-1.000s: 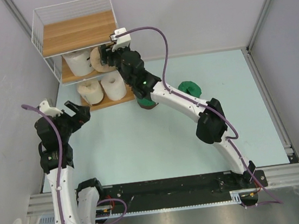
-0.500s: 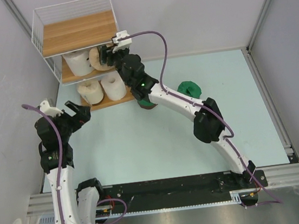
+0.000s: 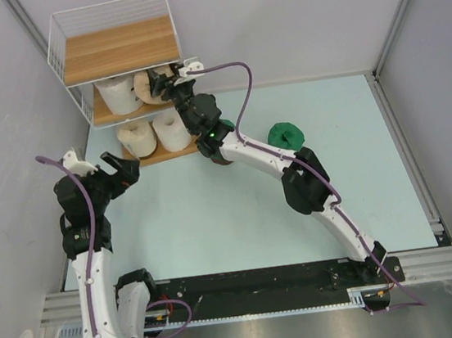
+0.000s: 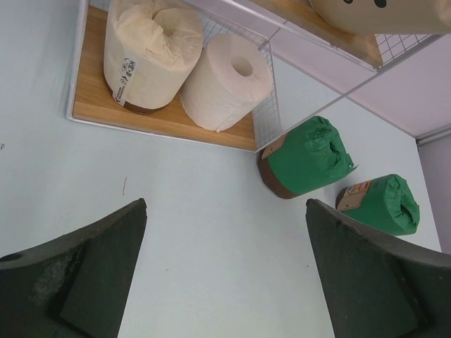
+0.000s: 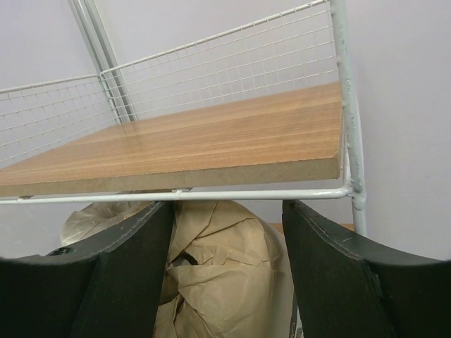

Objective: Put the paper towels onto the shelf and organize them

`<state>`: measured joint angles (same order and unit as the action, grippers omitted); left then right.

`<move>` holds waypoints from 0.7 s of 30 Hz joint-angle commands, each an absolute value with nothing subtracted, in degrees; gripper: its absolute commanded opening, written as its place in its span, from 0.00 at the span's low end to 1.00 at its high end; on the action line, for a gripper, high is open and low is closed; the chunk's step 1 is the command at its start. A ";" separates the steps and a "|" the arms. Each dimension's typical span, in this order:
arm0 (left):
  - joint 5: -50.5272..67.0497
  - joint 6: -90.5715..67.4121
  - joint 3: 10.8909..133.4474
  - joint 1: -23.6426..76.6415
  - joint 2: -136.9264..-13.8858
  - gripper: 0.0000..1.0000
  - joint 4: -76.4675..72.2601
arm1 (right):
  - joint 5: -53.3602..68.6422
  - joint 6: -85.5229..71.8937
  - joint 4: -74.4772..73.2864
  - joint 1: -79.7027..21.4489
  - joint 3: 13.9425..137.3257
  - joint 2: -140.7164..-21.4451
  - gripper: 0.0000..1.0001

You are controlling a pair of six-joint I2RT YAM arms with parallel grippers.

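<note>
- Nearest me, over the left side of the table (image 3: pixel 216 220), the left hand (image 3: pixel 120 164) hangs with its jaws spread wide and nothing between them; I'd leave it parked there, out of the other arm's way
- Further back, two green rolls wait on the table just right of the shelf (image 3: pixel 117 50), which stands in the far left corner: one green roll (image 4: pixel 306 155) almost touches the bottom board, the other green roll (image 4: pixel 380 204) lies just beyond it
- The right forearm passes right over the nearer green one, so any retreat should lift a little rather than sweep low
- On the bottom board stand a cream roll (image 3: pixel 137 137) and a white roll (image 3: pixel 172 129), side by side and touching
- On the middle board, a third pale roll (image 3: pixel 120 94) sits on the left; beside it the right hand (image 5: pixel 227 208) is closed on the tan roll (image 5: pixel 225 267), crumpled paper filling the gap between its fingers
- Good practice here, I reckon: keep the fingers under the top board's edge and off the wire post, settle the roll fully on the wood against its neighbour, let go only then, and back straight out
- The top board holds no roll
</note>
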<state>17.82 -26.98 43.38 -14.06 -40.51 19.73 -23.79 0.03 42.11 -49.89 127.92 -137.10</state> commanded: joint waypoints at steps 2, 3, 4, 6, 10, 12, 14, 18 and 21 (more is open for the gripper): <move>19.86 -28.04 42.63 -14.59 -40.52 1.00 16.88 | -22.41 0.27 47.90 -49.13 125.69 -135.27 0.67; 19.86 -28.12 42.54 -14.59 -40.60 1.00 16.79 | -21.89 0.26 48.34 -49.13 124.03 -134.74 0.67; 19.95 -28.21 42.45 -14.59 -40.61 1.00 16.70 | -21.71 0.26 49.30 -49.13 123.14 -134.21 0.67; 20.13 -28.21 42.36 -14.68 -40.87 1.00 16.35 | -21.01 0.26 50.09 -49.31 120.34 -132.28 0.67; 20.39 -28.30 42.36 -14.50 -41.04 1.00 16.08 | -20.13 0.26 52.38 -49.57 116.73 -129.55 0.67; 20.65 -28.30 42.28 -14.59 -41.13 1.00 15.91 | -19.87 0.26 52.47 -49.40 116.46 -129.11 0.67; 21.09 -28.30 41.93 -14.68 -41.22 1.00 15.30 | -19.69 0.26 52.21 -49.31 116.19 -129.02 0.67; 27.13 -29.43 40.87 -14.59 -42.01 1.00 11.18 | -18.72 0.26 49.76 -48.87 117.16 -129.37 0.67; 31.97 -33.04 39.11 -14.24 -44.46 1.00 3.54 | -17.76 -1.40 47.91 -48.17 118.12 -129.73 0.67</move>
